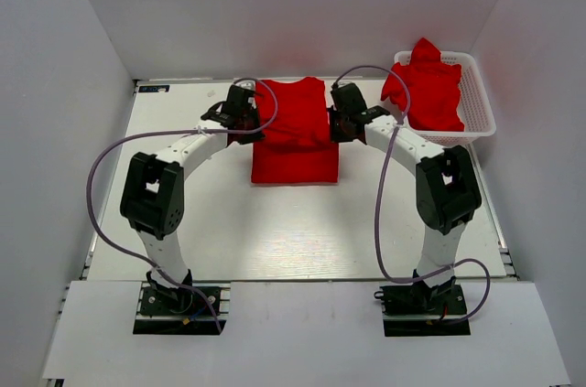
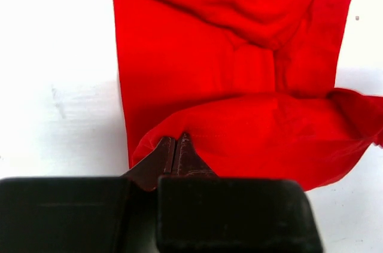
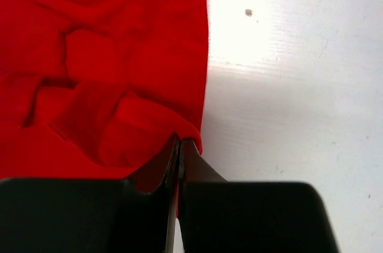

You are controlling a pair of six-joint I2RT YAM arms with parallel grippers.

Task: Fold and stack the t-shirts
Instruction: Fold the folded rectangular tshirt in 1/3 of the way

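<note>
The left tool (image 2: 175, 145) is pressed together, pinching a raised fold at the left edge of the t-shirt (image 1: 295, 135). The right tool (image 3: 179, 145) nips the opposite edge the same way. That shirt lies upper centre on the surface (image 1: 275, 231). Its sleeves seem tucked in, though the creases read poorly. More red t-shirts (image 1: 426, 90) are heaped in the basket (image 1: 481, 103), upper right. I'd say a crosswise fold is under way. Next, both tools should carry the fold over level, then release.
</note>
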